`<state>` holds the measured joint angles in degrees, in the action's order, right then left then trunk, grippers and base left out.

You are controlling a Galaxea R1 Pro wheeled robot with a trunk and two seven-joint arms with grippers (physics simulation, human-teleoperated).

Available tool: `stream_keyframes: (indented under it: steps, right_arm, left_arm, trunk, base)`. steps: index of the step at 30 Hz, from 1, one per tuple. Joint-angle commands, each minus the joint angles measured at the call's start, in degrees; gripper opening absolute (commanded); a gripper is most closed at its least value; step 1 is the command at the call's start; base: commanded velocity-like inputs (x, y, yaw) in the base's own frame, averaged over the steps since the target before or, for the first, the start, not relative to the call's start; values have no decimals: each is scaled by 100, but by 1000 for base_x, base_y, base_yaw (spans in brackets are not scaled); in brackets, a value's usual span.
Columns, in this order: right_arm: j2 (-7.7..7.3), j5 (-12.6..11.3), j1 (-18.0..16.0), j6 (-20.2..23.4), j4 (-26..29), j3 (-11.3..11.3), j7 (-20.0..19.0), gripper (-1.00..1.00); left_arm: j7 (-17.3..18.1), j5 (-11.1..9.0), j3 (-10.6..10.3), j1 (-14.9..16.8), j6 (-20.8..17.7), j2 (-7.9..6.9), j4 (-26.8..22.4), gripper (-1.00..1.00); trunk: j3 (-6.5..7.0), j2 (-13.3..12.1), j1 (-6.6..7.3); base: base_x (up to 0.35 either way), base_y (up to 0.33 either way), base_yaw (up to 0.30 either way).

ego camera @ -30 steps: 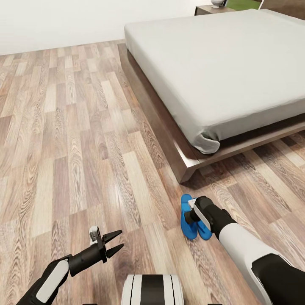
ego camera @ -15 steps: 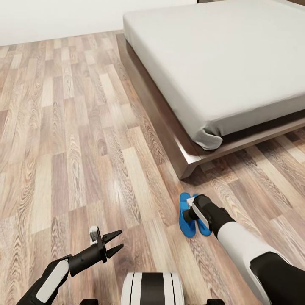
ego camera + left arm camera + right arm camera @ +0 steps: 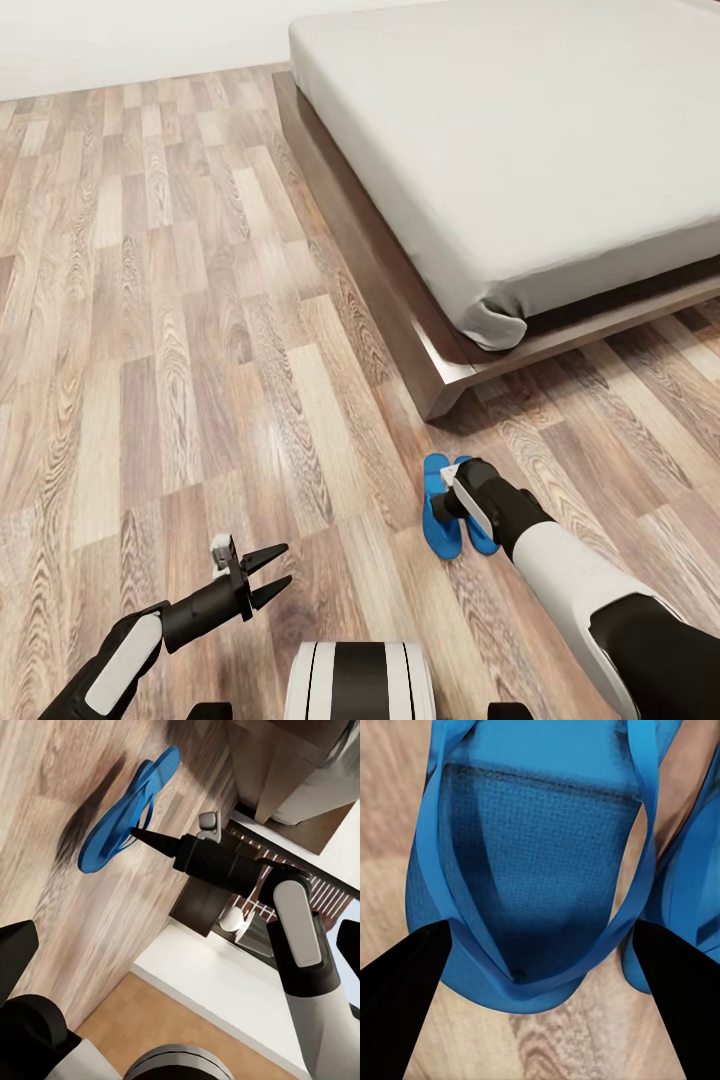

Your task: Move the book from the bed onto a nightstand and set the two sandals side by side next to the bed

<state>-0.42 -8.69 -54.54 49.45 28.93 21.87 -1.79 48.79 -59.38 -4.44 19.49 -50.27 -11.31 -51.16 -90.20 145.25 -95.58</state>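
Bright blue flat flip-flop sandals [image 3: 447,507], two of them, one on the light-brown wood-plank floor [image 3: 180,300], the other at the right gripper, just off the near corner of the low dark-brown wooden platform bed [image 3: 420,350] with its bare light-grey mattress [image 3: 520,150]. No book on the part of the mattress in the head view.

Right gripper [image 3: 142,835] sits right over the sandals; in the head view its black wrist covers part of the pair, white forearm running back toward the lower right. Right wrist view: black fingers [image 3: 405,997] spread wide, one each side of the nearer sandal [image 3: 532,877], toe strap looping between them; whether they touch the sandal or hold it I can't tell. Edge of the second sandal [image 3: 694,892] shows just beside. Left wrist view: the right gripper's tip comes to a point at the sandal's edge [image 3: 127,810]; whether it touches I can't tell.

Left gripper [image 3: 270,572] hovers low over bare floor, well apart from the sandals, black fingers parted in a V, holding nothing. White-and-black robot trunk [image 3: 360,683] at the bottom of the head view. White wall [image 3: 100,50] along the far edge of the floor.
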Motion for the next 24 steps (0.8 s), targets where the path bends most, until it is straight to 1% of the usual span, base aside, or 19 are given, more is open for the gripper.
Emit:
stream_keyframes:
  steps: [1,9,18,24]
  right_arm:
    - [-7,-27,-4,21,4,28,3,-100]
    - [-8,-27,-4,21,-1,28,3,-100]
    - [-10,-27,-4,21,-2,28,3,-100]
    - [-10,-27,-4,21,-3,28,3,-100]
  left_arm:
    - [5,-29,-13,3,-26,-8,2,100]
    - [7,-29,-13,3,-26,-12,8,100]
    - [7,-29,-13,3,-26,-12,8,100]
    - [7,-29,-13,3,-26,-14,9,100]
  trunk:
    - [-3,1,1]
    - [-3,1,1]
    - [-203,13,-22]
    - [-203,13,-22]
  base:
    - [0,0,0]
    - [0,0,0]
    - [0,0,0]
    - [0,0,0]
